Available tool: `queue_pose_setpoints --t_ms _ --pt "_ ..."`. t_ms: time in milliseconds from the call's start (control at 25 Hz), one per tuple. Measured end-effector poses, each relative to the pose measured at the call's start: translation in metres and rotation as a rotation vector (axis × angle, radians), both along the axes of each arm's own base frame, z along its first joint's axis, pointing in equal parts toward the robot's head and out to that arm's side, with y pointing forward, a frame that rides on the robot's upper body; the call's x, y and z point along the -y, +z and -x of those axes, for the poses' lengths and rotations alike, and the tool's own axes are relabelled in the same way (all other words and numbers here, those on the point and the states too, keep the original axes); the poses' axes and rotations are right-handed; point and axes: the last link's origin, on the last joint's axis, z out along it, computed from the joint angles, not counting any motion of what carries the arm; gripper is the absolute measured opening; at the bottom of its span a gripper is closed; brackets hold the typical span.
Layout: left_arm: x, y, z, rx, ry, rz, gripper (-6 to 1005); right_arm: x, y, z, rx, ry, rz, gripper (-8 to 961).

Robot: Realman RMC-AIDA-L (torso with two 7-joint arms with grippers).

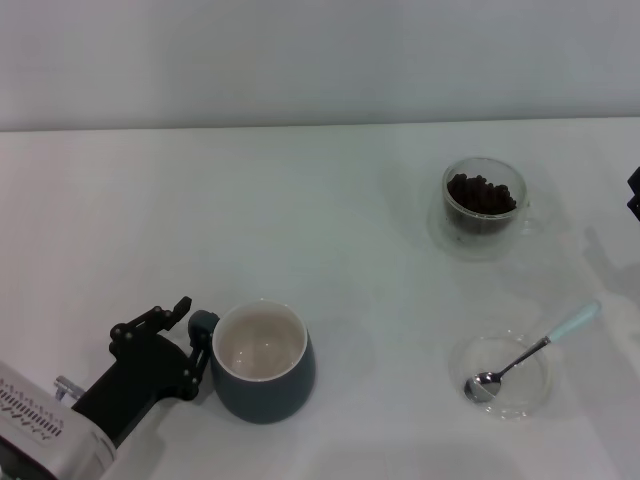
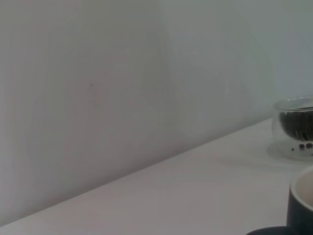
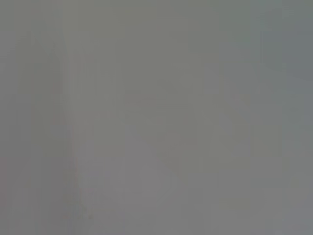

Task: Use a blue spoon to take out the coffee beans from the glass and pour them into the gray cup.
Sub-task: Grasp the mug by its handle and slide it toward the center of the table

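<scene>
The gray cup [image 1: 262,362] stands at the front left, cream inside and empty. My left gripper [image 1: 196,336] is at its loop handle, one finger on each side, opening to let go of it. The glass [image 1: 485,207] holding the coffee beans [image 1: 481,194] stands at the back right. The blue spoon [image 1: 532,352] lies with its metal bowl in a shallow clear dish [image 1: 500,377] and its pale handle pointing back right. A dark bit of my right gripper [image 1: 635,195] shows at the right edge. The left wrist view shows the glass [image 2: 295,127] and the cup's rim [image 2: 301,203].
The white table [image 1: 330,250] runs back to a pale wall. The right wrist view shows only blank grey.
</scene>
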Motion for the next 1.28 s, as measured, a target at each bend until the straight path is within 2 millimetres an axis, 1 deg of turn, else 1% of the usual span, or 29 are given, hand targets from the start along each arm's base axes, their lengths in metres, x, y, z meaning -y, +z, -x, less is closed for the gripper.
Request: queue_pose_setpoints --t_ms 360,600,800,1000,1080,1160,1280 --pt "0.003 0.002 0.001 0.006 0.001 -0.009 389 -0.001 0.001 0.000 -0.002 0.000 -0.005 804" --pt "0.011 0.002 0.006 0.009 0.018 -0.007 585 -0.001 0.001 0.000 -0.003 -0.001 -0.009 802" --pt "0.022 0.003 0.010 0.022 0.021 -0.016 718 -0.001 0.001 0.000 -0.017 0.000 -0.008 801" --pt "0.041 0.012 0.018 0.054 0.033 -0.056 722 -0.002 0.006 -0.008 -0.181 -0.022 0.035 800" --pt "0.049 0.014 0.022 0.061 0.048 -0.070 723 -0.003 0.009 -0.014 -0.266 -0.037 0.090 799" --pt "0.054 0.016 0.025 0.065 0.061 -0.081 724 0.000 0.013 -0.023 -0.369 -0.064 0.165 799" --pt "0.061 0.019 0.029 0.081 0.084 -0.104 725 0.006 0.019 -0.030 -0.501 -0.085 0.288 798"
